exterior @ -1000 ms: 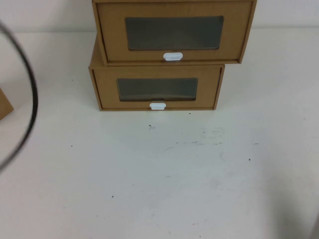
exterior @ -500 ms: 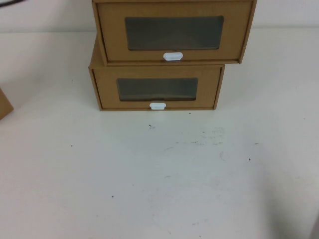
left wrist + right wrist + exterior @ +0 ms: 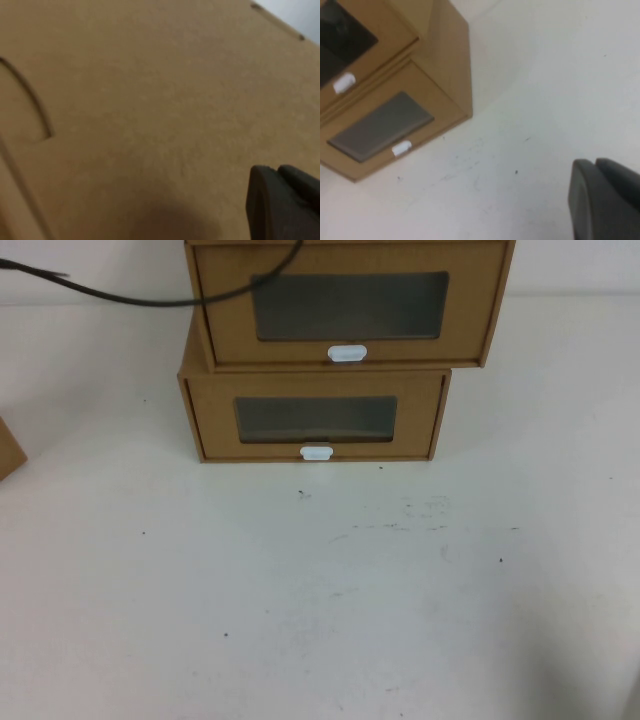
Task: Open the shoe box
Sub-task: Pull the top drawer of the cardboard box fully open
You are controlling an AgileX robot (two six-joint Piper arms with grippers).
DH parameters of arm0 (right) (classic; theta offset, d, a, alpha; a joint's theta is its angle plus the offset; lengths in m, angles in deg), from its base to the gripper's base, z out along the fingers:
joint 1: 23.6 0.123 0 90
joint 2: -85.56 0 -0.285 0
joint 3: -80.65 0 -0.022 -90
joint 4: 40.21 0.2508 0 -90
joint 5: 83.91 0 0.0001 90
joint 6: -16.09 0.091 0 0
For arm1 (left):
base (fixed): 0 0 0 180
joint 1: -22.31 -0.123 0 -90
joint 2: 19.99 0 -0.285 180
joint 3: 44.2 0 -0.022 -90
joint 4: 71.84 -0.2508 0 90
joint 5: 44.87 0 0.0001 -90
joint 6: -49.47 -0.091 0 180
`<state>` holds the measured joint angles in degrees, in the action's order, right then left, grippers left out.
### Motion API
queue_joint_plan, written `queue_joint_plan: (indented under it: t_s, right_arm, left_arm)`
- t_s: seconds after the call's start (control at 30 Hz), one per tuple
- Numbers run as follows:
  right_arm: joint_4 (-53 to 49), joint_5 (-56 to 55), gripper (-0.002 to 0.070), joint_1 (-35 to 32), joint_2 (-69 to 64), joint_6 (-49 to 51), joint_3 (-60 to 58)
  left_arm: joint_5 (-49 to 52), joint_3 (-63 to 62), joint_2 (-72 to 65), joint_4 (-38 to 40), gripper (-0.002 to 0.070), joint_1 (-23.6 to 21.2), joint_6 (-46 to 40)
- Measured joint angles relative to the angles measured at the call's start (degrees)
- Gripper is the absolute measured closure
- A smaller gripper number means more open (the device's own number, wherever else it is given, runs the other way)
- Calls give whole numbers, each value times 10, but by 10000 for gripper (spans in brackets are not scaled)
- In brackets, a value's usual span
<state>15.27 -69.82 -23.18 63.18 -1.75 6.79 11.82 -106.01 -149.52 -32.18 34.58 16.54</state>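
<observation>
Two brown shoe boxes stand stacked at the far side of the white table [image 3: 320, 600], the upper box [image 3: 470, 310] set slightly right of the lower box [image 3: 415, 415]. Each closed front has a dark window above a white tab [image 3: 316, 452]. A thin dark cable [image 3: 150, 300] crosses the upper box's left corner.

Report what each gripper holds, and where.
Right gripper, shut above the table near the shoe boxes, holds nothing. Left gripper, close to cardboard: cannot tell.
</observation>
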Motion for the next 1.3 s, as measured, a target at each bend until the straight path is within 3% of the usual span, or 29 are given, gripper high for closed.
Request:
queue_joint_plan:
  t_s: [0.3, 0.57, 0.77, 1.13, 1.3]
  right_arm:
    - [7, 25, 694, 0, -121, -68, 44]
    - [89, 25, 694, 0, -170, -77, 45]
    - [108, 77, 694, 0, -190, -191, 57]
    - [103, 230, 694, 1, -372, -378, 242]
    - [33, 222, 694, 58, -435, -385, 324]
  left_arm:
    - [-62, -3, -35, -2, 680, 8, -20]
    - [-66, -8, -45, -6, 680, 6, -23]
    - [-54, -12, -51, 13, 680, -8, -20]
    - [-32, -15, -55, 32, 680, -26, -19]
    - [-33, -18, -64, 46, 680, -27, -19]
